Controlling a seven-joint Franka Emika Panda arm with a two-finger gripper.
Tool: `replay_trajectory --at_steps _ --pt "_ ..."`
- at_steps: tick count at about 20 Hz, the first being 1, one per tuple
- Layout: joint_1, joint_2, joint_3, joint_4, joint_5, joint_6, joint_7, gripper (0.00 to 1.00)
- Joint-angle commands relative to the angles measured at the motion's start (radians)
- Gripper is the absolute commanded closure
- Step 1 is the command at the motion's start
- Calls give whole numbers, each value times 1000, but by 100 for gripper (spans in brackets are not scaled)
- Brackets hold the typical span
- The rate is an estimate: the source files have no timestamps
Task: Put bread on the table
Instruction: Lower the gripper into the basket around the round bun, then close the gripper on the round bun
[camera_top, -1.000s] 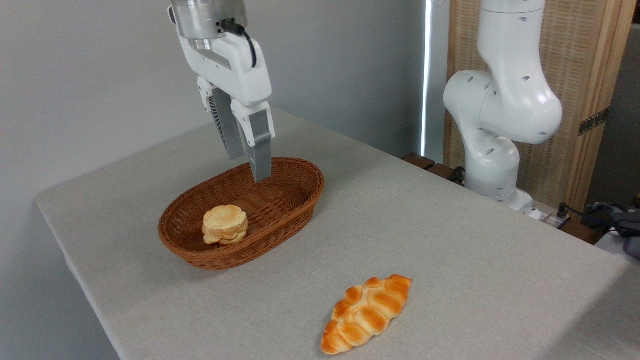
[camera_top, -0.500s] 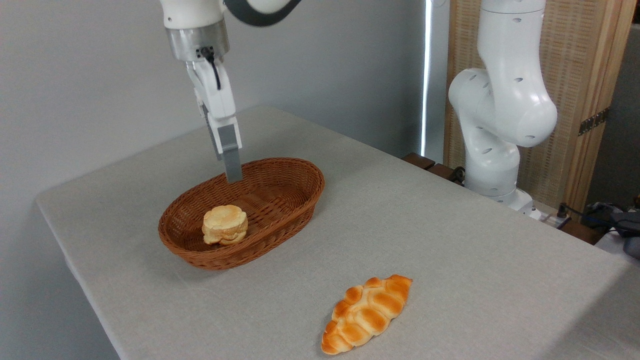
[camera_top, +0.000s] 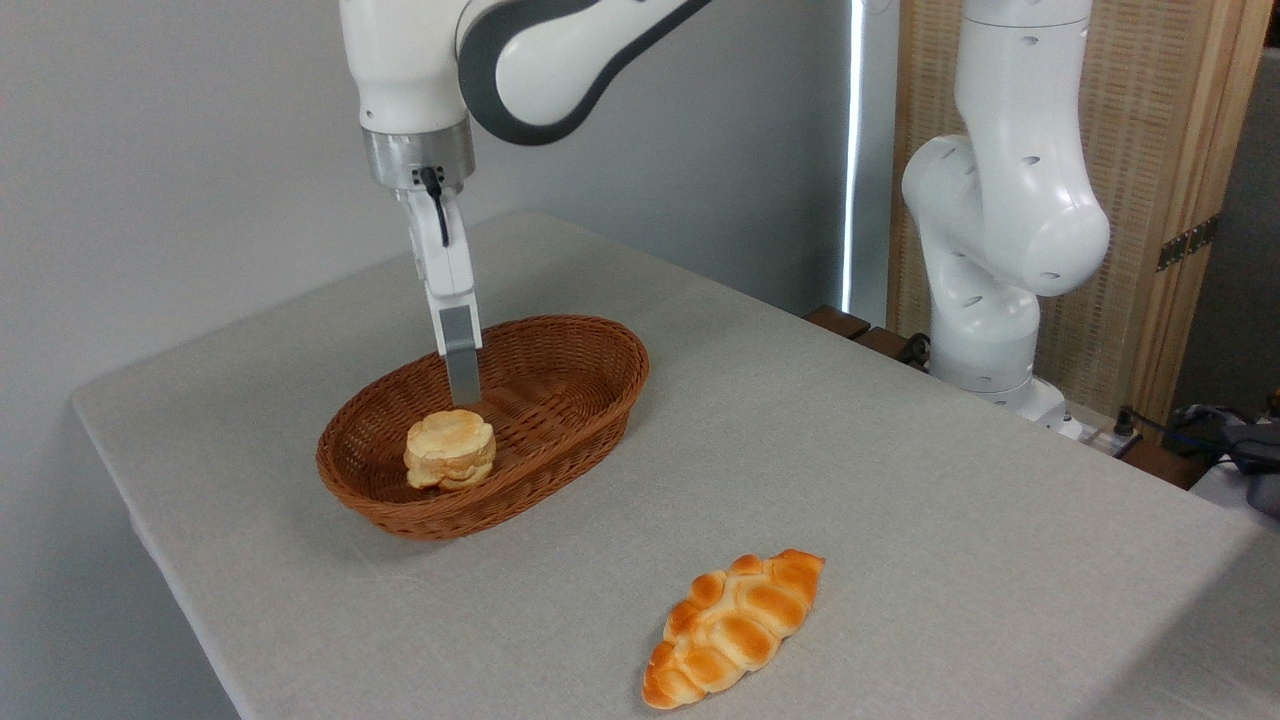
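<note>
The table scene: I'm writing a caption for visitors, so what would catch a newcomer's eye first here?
Probably the white arm reaching down from the top, its pincer edge-on just above the bun in the brown basket at the table's left. Next, the glossy braided loaf lying alone on the cloth near the front edge.

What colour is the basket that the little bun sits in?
Reddish-brown woven wicker basket, seen clearly in the fixed camera view.
</note>
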Motion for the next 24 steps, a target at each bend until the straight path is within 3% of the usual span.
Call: replay_trajectory --at_steps 1,5,9,18,24 --pt "-17 -6 11 -85 10 146 -3 0" --pt "-14 58 11 -83 10 245 -3 0" --pt "-3 61 26 -79 14 322 -1 0" --pt "-3 60 108 -79 237 339 2 0" --pt "-3 75 111 -82 268 335 0 0"
